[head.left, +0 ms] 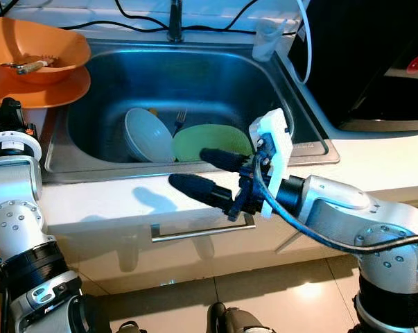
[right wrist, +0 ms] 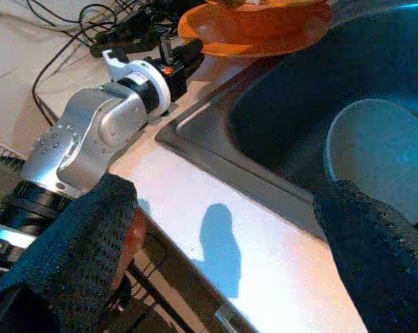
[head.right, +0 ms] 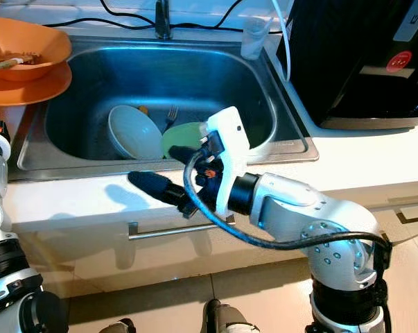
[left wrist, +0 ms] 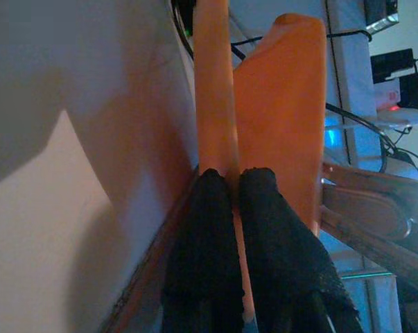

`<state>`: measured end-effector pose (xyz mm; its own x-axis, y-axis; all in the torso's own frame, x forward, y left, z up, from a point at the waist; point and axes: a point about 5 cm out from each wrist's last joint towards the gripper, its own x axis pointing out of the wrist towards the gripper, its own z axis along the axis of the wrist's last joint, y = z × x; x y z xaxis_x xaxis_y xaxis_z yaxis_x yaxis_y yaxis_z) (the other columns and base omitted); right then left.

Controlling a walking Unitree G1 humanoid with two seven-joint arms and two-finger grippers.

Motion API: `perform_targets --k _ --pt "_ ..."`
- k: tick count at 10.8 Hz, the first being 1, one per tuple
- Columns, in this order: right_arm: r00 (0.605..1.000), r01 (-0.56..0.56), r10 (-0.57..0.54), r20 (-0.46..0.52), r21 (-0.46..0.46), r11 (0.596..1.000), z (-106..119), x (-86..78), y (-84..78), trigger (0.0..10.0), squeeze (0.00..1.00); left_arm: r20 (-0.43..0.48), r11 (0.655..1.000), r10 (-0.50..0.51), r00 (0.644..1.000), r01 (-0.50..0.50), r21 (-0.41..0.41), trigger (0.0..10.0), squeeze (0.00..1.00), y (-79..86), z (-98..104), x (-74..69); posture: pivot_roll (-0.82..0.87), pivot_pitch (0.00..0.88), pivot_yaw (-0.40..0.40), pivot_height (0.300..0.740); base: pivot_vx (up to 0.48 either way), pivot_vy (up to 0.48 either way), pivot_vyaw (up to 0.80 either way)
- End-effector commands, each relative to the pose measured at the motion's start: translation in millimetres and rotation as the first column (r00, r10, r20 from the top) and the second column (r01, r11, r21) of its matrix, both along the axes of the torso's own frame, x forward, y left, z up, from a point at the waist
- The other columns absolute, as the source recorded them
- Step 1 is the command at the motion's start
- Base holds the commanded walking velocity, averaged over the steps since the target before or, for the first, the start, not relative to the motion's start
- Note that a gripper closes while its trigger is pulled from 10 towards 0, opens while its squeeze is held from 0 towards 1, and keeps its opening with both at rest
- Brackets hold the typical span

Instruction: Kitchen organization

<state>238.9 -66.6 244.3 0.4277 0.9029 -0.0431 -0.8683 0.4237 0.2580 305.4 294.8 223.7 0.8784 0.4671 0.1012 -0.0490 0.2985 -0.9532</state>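
A steel sink [head.left: 195, 69] holds a grey-blue bowl [head.left: 147, 135] on its side, a green plate [head.left: 210, 142] and a fork [head.left: 180, 121]. My right gripper [head.left: 188, 168] hovers open over the sink's front rim and the white counter edge, fingers wide apart [right wrist: 229, 229], empty. At the back left an orange bowl [head.left: 39, 45] sits on an orange plate [head.left: 49, 90]. My left gripper [left wrist: 235, 177] is at that plate's near rim [head.left: 11, 107], fingers pressed together with the thin orange rim [left wrist: 212, 83] running between them.
A utensil [head.left: 30, 66] lies in the orange bowl. A faucet [head.left: 174, 21] and a clear cup [head.left: 267, 38] stand behind the sink. A black appliance [head.left: 375, 62] fills the right counter. A cupboard handle [head.left: 202, 229] runs below the counter edge. Cables trail along the back.
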Motion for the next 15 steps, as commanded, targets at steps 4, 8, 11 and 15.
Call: perform_targets --k 4,8,11,15 --pt "1.000 0.012 -0.012 0.020 0.002 1.000 1 -1.6 -3.5 10.0 0.00 -0.189 0.976 0.144 0.971 -0.171 -0.135 10.0 0.00 32.7 -57 -17.0 -0.02 0.218 -0.208 0.740 0.000 0.000 0.00" --pt "0.999 0.030 -0.029 0.019 -0.018 0.999 0 2.8 -10.8 10.0 0.00 -0.211 0.960 0.205 0.956 -0.238 -0.147 10.0 0.00 42.8 -65 -34.3 -0.01 0.224 -0.228 0.740 0.000 0.000 0.00" --pt "1.000 0.027 -0.026 0.015 -0.031 0.999 -1 7.4 -13.6 10.0 0.00 -0.237 0.941 0.271 0.933 -0.308 -0.138 10.0 0.00 55.3 -72 -57.5 0.02 0.227 -0.254 0.740 0.000 0.000 0.00" --pt "1.000 0.016 -0.015 0.024 -0.043 0.999 0 11.8 -13.9 10.0 0.00 -0.287 0.944 0.260 0.922 -0.305 -0.125 10.0 0.00 51.3 -86 -59.7 0.01 0.222 -0.261 0.740 0.000 0.000 0.00"
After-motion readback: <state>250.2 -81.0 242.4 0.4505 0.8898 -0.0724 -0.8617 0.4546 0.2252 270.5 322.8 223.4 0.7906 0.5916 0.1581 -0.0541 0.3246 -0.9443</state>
